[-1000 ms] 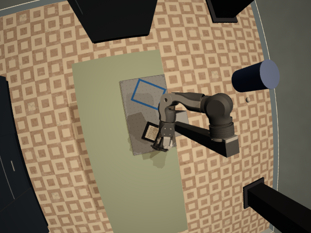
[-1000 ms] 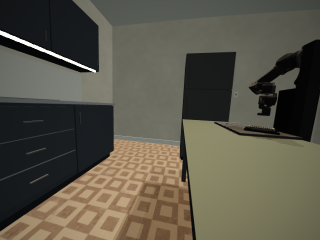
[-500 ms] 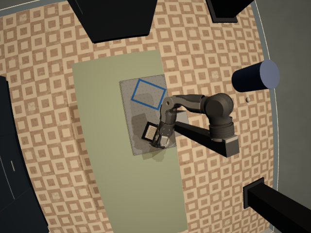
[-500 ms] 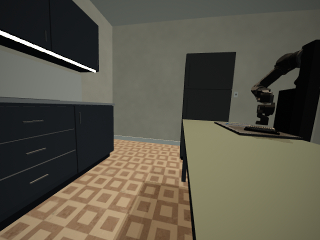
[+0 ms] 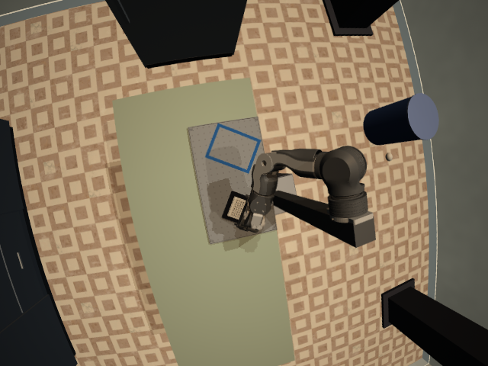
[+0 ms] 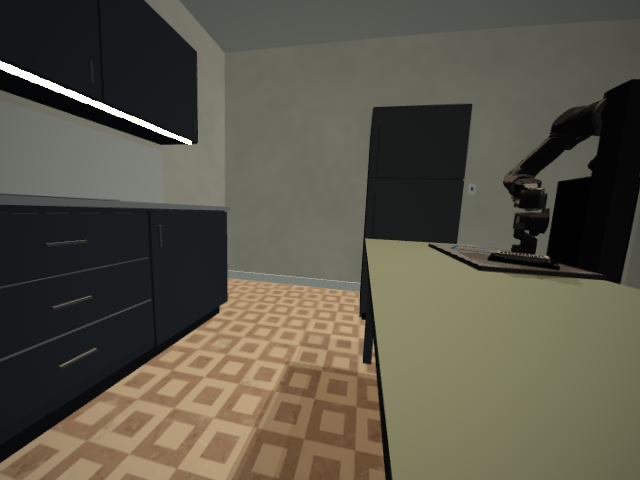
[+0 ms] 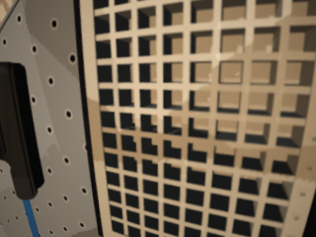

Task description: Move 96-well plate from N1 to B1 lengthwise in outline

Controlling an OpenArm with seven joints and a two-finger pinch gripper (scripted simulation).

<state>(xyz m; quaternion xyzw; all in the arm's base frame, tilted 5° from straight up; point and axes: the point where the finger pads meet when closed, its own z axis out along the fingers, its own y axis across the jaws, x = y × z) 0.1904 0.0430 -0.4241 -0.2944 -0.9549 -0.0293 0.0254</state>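
Note:
The 96-well plate is a cream grid of wells sitting flat in the black plate nest N1 on the grey perforated deck. It fills the wrist view. My gripper is open and low over the plate's near-arm end; in the side view it hangs just above the plate. One dark finger stands apart from the plate's long edge, over the deck. The blue taped outline B1 lies empty at the far end of the deck, skewed to it. A strip of it shows in the wrist view.
The deck lies on an olive bench, at its edge toward the arm base. A dark cylinder and black cabinets stand off the bench. A tall dark block stands behind the deck.

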